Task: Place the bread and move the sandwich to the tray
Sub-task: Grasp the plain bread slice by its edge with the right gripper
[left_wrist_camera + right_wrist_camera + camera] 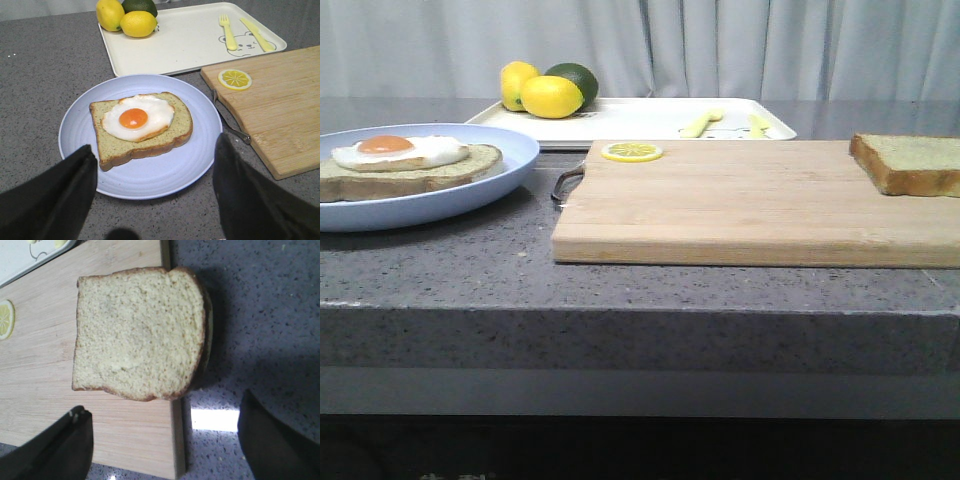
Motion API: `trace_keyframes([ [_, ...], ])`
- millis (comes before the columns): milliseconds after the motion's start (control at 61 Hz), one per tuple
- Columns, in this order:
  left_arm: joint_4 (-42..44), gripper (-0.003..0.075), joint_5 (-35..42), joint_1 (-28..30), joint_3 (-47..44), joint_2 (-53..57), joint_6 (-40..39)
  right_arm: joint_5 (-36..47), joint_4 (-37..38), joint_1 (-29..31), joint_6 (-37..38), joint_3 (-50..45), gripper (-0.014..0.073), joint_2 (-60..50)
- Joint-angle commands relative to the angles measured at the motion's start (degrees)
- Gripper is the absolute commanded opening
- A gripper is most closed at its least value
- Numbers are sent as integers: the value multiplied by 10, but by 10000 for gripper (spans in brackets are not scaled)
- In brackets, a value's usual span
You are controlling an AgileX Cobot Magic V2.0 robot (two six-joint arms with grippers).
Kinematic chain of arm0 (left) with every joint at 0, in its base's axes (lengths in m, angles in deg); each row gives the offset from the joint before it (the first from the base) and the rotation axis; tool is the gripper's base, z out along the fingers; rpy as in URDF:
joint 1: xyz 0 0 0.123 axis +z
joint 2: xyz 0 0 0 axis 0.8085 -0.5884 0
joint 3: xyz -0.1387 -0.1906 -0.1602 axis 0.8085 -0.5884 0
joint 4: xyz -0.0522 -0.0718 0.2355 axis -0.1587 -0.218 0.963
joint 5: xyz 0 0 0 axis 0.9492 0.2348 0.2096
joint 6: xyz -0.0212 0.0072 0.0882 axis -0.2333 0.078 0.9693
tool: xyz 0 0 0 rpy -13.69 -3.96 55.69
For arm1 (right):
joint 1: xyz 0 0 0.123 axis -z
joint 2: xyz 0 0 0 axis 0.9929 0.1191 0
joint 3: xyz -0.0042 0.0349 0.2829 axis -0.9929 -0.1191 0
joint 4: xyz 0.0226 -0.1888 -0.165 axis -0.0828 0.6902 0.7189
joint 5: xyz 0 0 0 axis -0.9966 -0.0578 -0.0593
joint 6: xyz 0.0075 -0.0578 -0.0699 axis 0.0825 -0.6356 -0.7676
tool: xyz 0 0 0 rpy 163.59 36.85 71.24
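The sandwich [410,165] is one brown-crusted slice topped with a fried egg, lying on a pale blue plate [490,185] at the left; the sandwich [142,127] and plate [150,175] also fill the left wrist view. My left gripper [155,192] hangs open above the plate's near rim, nothing between its fingers. The bread [910,162] lies at the right end of the wooden cutting board [750,205], overhanging its edge. In the right wrist view the bread [140,332] sits just beyond my open, empty right gripper [165,435]. The white tray [650,118] stands behind the board. Neither gripper shows in the front view.
Two lemons [552,97] and a lime [575,78] sit at the tray's left corner. A yellow fork [228,32] and knife [257,35] lie on the tray. A lemon slice [631,152] rests on the board, whose metal handle [565,185] points toward the plate.
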State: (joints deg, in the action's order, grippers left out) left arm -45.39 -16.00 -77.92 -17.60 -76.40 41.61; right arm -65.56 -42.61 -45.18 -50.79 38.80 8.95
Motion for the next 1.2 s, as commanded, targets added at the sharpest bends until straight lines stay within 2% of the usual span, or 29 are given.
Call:
trace_keyframes([
  [0,3,474,37,-5,19,0,0,-33,-55,3,-29,17,601,14],
  [295,5,474,37,-5,19,0,0,-58,-128,3,-89,17,601,96],
  [509,7,474,37,-5,19,0,0,-67,-168,0,-106,18,601,134],
  [853,9,474,37,-5,19,0,0,-67,-168,-31,-107,19,596,157],
  [1001,9,474,38,-5,19,0,0,-67,-167,-44,-107,19,487,157],
  [1116,9,474,38,-5,19,0,0,-67,-167,-44,-107,19,309,157],
  [1181,9,474,38,-5,19,0,0,-67,-167,-44,-107,19,237,157],
])
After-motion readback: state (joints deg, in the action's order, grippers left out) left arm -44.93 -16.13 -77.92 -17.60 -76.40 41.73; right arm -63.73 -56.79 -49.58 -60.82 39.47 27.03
